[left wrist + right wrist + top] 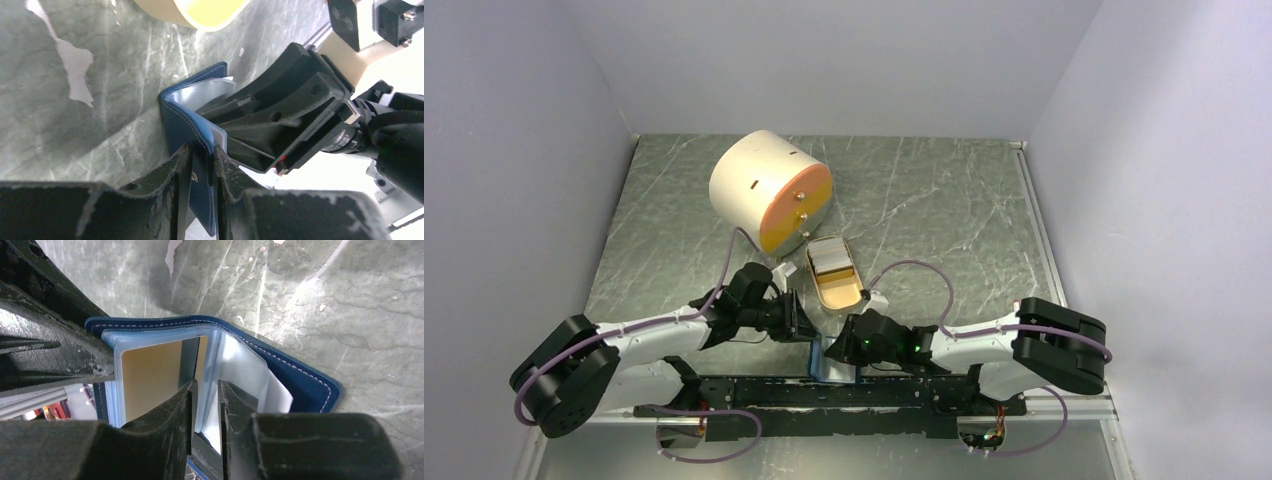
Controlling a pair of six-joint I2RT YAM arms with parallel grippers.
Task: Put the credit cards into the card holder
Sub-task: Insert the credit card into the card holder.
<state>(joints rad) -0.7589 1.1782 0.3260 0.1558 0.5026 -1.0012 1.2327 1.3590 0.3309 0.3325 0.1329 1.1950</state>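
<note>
Marble table [924, 200] | left claw [202, 151] part open around card holder [182, 117] | right claw [206, 390] opening at its sleeve [235, 365]

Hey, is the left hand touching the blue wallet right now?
Touching. The left wrist view shows the left hand part open around the wallet, with one finger on each side of its blue cover.

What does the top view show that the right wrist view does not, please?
Only the top view: the cylinder and the dish with cards in it. Only the right wrist view: the holder's clear sleeves and tan pocket, with the right gripper part open at a sleeve. Both: the holder, the left gripper on its cover, and the table.
</note>
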